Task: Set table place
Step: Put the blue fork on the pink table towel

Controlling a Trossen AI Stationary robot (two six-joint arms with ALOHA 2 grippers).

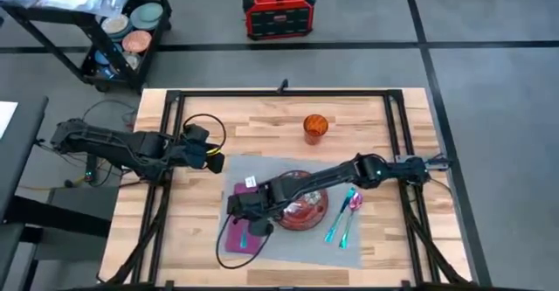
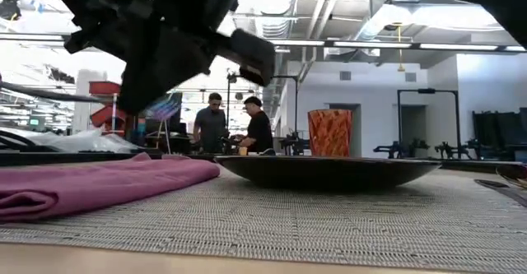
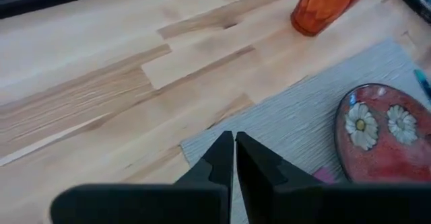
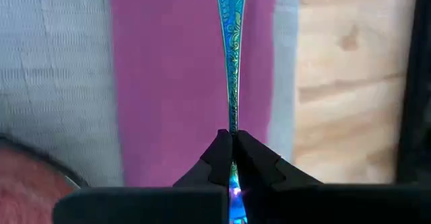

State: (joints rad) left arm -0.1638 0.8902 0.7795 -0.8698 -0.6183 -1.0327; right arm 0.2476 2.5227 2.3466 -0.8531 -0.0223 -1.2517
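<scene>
A grey placemat [image 1: 288,234] lies on the wooden counter [image 1: 262,121], carrying a red floral plate [image 1: 306,205] and a purple napkin [image 1: 246,237]. The right gripper [image 4: 233,143], reaching across the plate, pinches an iridescent utensil handle [image 4: 231,62] (its working end is out of frame) above the napkin. The left gripper [image 3: 234,158] hovers closed and empty beside the placemat's corner.

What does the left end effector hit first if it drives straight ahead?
Likely the grey placemat: the shut left end effector points over its corner. Farther along stands the orange tumbler, though depth is unclear.
</scene>
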